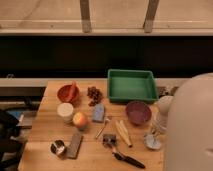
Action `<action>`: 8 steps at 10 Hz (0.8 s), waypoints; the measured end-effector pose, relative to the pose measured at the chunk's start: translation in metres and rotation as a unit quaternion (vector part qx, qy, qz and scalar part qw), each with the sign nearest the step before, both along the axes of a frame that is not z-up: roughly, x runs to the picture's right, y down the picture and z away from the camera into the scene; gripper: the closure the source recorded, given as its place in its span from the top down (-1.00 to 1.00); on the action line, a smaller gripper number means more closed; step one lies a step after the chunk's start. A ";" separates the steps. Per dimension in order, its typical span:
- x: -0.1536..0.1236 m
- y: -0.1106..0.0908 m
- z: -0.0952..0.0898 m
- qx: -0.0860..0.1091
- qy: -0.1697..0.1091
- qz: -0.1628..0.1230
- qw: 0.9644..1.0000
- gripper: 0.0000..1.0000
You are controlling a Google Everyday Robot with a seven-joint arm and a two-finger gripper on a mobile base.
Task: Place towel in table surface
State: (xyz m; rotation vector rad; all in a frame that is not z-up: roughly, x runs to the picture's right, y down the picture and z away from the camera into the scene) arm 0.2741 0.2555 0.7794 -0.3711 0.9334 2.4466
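One wooden butcher-block table [50, 135] fills the lower half of the frame, cluttered. Green rectangular plastic tray [132, 85] sits at upper centre-right of the tabletop. Dark purple round bowl [138, 112] is just below the tray, right of centre. Orange-red bowl [68, 93] with something sticking out of it sits at the upper left of the table; a dark brown clustered item [93, 94] lies just to its right. White cylindrical cup [65, 111] is below the red bowl, with a round red-yellow apple [80, 119] just beside it on the right. Small folded grey-blue towel [98, 112] lies flat on the table surface at centre, right of the apple and below the brown cluster, not touched by anything. Thin metal utensil [103, 128] lies diagonally just under the towel. Two pale yellow bananas [123, 132] lie side by side right of it. Black-handled brush tool [122, 154] is at bottom centre. Grey rectangular block [75, 144] and a small metal can [57, 147] sit at lower left. Robot's white body [190, 127] blocks the right edge of the frame. The gripper [154, 135] hangs at the table's right edge, below and right of the purple bowl, well apart from the towel; cannot tell how it is set.
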 end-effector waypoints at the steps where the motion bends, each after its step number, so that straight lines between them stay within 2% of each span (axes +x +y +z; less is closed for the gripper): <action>1: -0.005 0.008 0.006 -0.013 -0.005 -0.002 1.000 -0.96; 2: -0.008 0.012 0.008 -0.017 -0.008 -0.004 1.000 -0.85; 4: -0.010 0.010 0.009 -0.018 -0.011 -0.005 1.000 -0.42; 8: -0.003 -0.002 -0.002 0.000 -0.012 0.006 1.000 0.37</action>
